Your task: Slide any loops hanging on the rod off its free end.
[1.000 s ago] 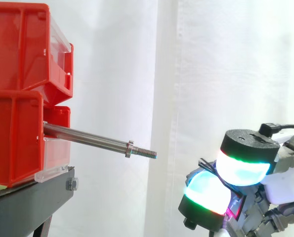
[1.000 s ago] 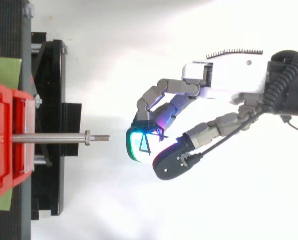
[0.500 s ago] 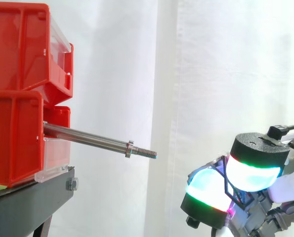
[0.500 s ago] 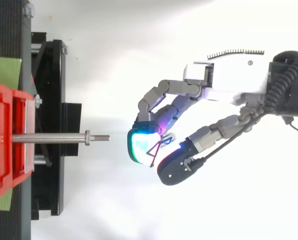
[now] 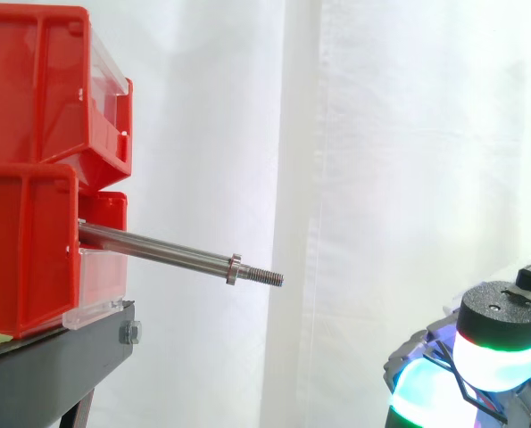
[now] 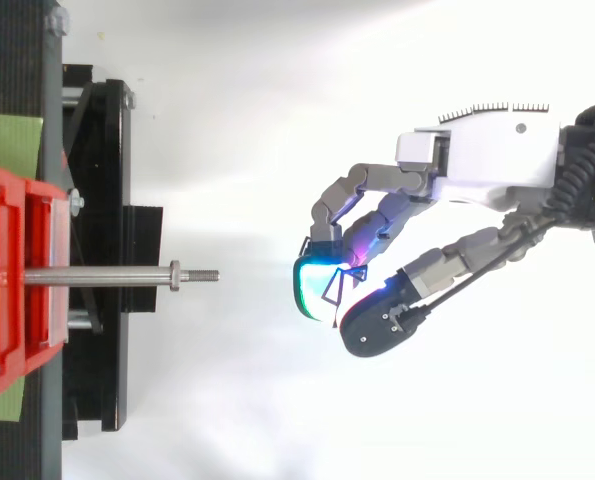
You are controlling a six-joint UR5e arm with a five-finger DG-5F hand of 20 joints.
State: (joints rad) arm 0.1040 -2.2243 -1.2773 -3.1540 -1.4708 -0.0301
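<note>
The hand (image 6: 482,165) comes in from the right with its fingers curled. Its glowing fingertips (image 6: 312,290) are drawn against the dark-backed thumb pad, pinching a thin dark loop (image 6: 329,289) between them. From above, the loop is a small wire-like outline bent into a rough triangle. It lies against the cyan glow of the pads on the side facing right, away from the rod. From the side, the hand (image 5: 501,343) sits low at the right edge, with cyan and white pads banded in green under black caps.

Well to the left of the hand, across open space, is the rod (image 5: 158,252). It is a slim, bare steel bar sticking out to the right from between the stacked red bins (image 5: 33,178) on the black stand (image 5: 60,357). It has a small collar (image 5: 234,268) near its tip and a short threaded free end (image 5: 267,278). The white curtain (image 5: 381,134) hangs behind.

Compared with half a second ago, the hand has drawn further right, away from the rod's free end, widening the gap between them. In the side view it has also sunk lower and is now partly cut off by the frame. The loop remains pinched between the pads as before. The rod and bins have not moved.
</note>
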